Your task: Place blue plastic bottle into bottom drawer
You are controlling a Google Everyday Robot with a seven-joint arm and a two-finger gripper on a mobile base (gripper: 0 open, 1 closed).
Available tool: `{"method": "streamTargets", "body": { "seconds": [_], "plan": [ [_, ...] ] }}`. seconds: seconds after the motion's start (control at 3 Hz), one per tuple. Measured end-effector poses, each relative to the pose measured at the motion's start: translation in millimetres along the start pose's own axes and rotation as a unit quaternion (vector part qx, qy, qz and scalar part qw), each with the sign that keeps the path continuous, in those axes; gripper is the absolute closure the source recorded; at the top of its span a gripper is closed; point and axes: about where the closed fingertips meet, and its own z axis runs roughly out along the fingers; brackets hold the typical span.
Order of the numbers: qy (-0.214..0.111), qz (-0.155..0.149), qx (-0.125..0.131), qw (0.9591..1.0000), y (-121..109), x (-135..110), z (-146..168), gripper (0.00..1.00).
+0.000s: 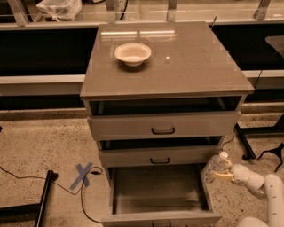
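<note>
A grey table (191,66) with three drawers in its front is seen from above and in front, standing on a speckled floor. On the tabletop, towards the back left, a shallow cream bowl (132,53) is set upright; its inside is seen as plain and pale. The top drawer (133,126) is pulled out a little, so that a dark gap is shown above its front, and what lies inside cannot be told. The middle drawer (128,157) is likewise drawn out slightly, with its inside hidden in shadow. Each of these two fronts is fitted with a small dark handle. The bottom drawer (159,218) is pulled far out towards the viewer, and its bare grey floor and side walls are laid open to view. The bottle (214,166) is not in any drawer: it is held in the air just outside the right wall of the bottom drawer, near the right end of the middle drawer's front, tilted with its white cap up and to the right. The gripper (222,175) is reached in from the lower right on a white arm and is pinched onto the bottle from the right side. On the floor to the left of the table, a cross of blue tape (83,175) is stuck down, with a dark cable (26,177) trailed beside it. A plastic bag (60,8) is seen on a ledge behind, at the upper left.
</note>
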Motion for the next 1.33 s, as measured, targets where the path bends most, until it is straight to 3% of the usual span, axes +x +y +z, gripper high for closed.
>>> {"method": "streamTargets", "body": {
  "seconds": [0.33, 0.67, 1.0, 1.33],
  "plan": [
    [0.004, -0.005, 0.007, 1.0, -7, -2, 2, 1.0],
    [0.028, -0.031, -0.025, 0.9988, 2, 16, 15, 1.0],
    [0.054, -0.09, -0.086, 0.9907, 22, 47, 35, 1.0],
    [0.057, -0.157, -0.118, 0.9788, 34, 68, 45, 1.0]
  ]
}}
